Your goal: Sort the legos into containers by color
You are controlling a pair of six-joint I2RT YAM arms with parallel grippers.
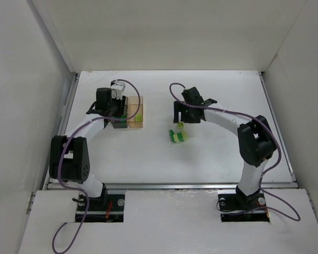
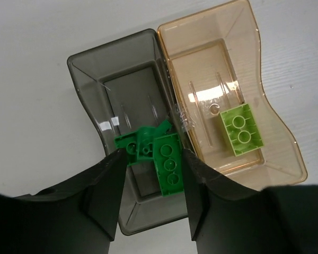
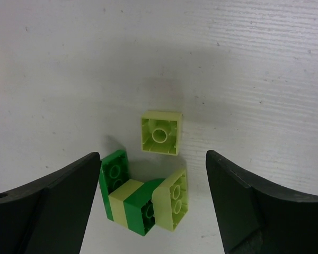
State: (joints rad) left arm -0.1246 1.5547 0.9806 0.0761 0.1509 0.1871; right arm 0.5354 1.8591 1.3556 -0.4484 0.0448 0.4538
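The smoky grey container (image 2: 95,100) holds dark green legos (image 2: 168,164). The amber container (image 2: 201,58) joined on its right holds one pale yellow-green lego (image 2: 241,129). My left gripper (image 2: 152,159) is open just above the grey container, with the green legos lying between its fingers and a gap on the left side. In the top view it (image 1: 114,112) covers the grey box beside the amber one (image 1: 137,117). My right gripper (image 3: 152,156) is open above a loose pale lego (image 3: 160,133) and a joined clump of dark green and pale legos (image 3: 143,198) on the table.
White walls enclose the table on the left, back and right. The clump of legos (image 1: 178,136) lies mid-table, right of the containers and just in front of the right gripper (image 1: 186,119).
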